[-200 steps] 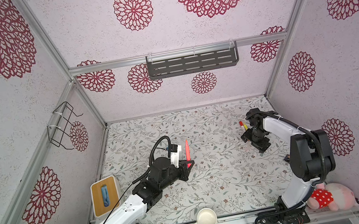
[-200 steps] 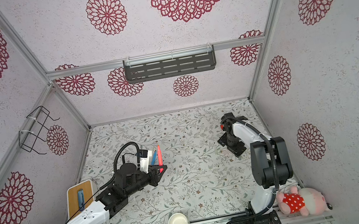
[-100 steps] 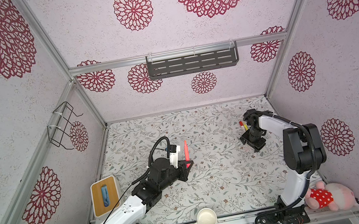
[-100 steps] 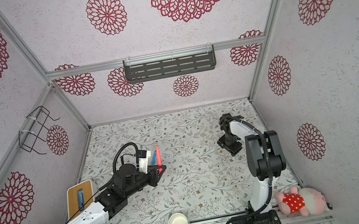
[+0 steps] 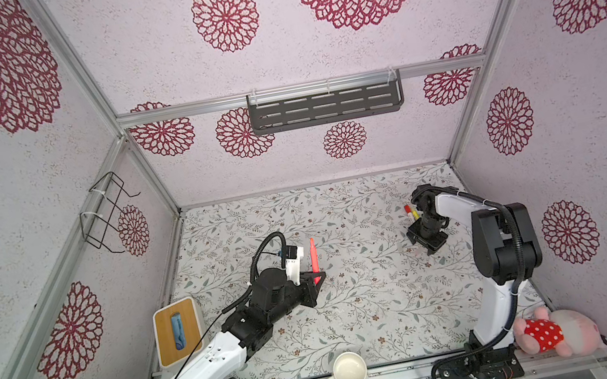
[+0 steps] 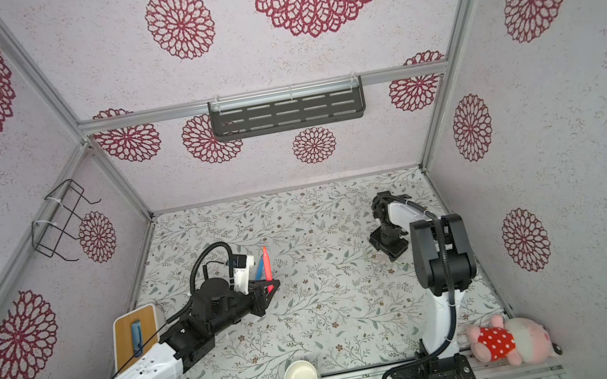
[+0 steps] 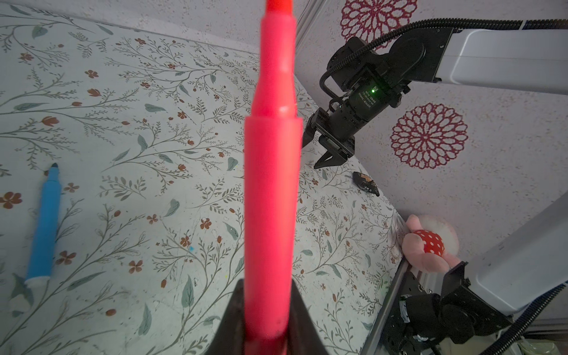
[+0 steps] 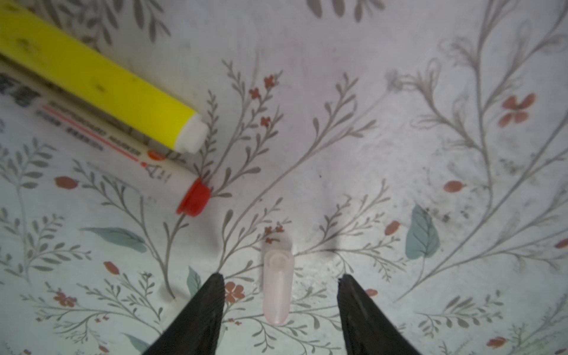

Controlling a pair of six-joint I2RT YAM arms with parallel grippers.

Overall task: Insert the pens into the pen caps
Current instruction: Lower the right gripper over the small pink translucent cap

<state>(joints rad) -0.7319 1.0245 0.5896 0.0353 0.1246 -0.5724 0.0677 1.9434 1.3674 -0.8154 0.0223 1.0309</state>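
Note:
My left gripper (image 5: 315,279) (image 6: 268,285) is shut on a pink pen (image 5: 313,254) (image 7: 272,184), which it holds upright above the middle of the table, tip up. A blue pen (image 7: 44,227) (image 6: 259,268) lies on the table beside it. At the right, my right gripper (image 5: 428,245) (image 8: 281,278) points down, open. A clear pinkish pen cap (image 8: 277,289) lies on the table between its fingers, untouched. A yellow pen (image 8: 101,83) (image 5: 415,215) and a white-and-red pen (image 8: 107,135) lie side by side just beyond.
A white mug (image 5: 350,372) stands at the front edge. A wooden-topped box (image 5: 177,331) sits at the front left and a plush toy (image 5: 550,332) at the front right. A small dark object (image 7: 365,184) lies near the right wall.
The right gripper's jaws have narrowed around the cap and the right arm has swung slightly left. The left arm still holds the pink pen upright.

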